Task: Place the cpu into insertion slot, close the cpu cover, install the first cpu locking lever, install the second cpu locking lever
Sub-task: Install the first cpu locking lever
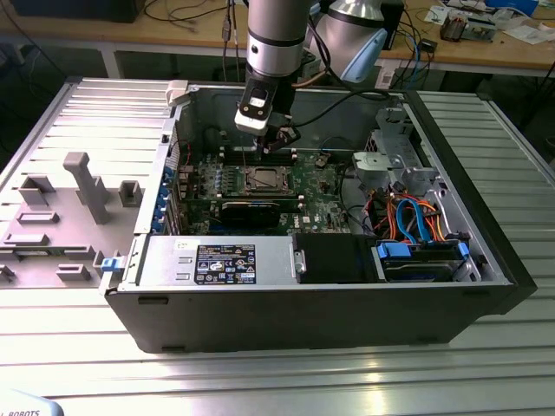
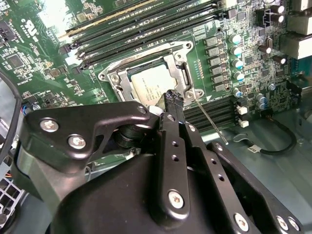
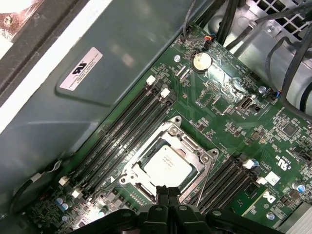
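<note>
The cpu [image 3: 165, 163] lies flat in the insertion slot [image 1: 264, 180], its silver-grey top [image 2: 148, 83] showing through the window of the cpu cover [image 3: 146, 146]. The cover [image 2: 183, 68] lies down over the socket as a silver frame. My gripper [image 3: 168, 191] hovers just above the socket's edge with its black fingers pressed together and nothing visible between them. In the second wrist view the gripper [image 2: 173, 97] sits at the cpu's corner. A thin metal locking lever [image 2: 209, 117] slants away from the socket right beside the fingertips, and the lever [image 3: 204, 180] crosses the memory slots.
The green motherboard [image 1: 312, 186] sits deep in an open computer case [image 1: 451, 286]. Memory slots [image 3: 122, 131] flank the socket. A black card [image 1: 251, 208], a drive cage [image 1: 390, 165] and bundled cables [image 1: 416, 221] crowd the exterior view's right. A grey fixture plate [image 1: 61, 217] lies left of the case.
</note>
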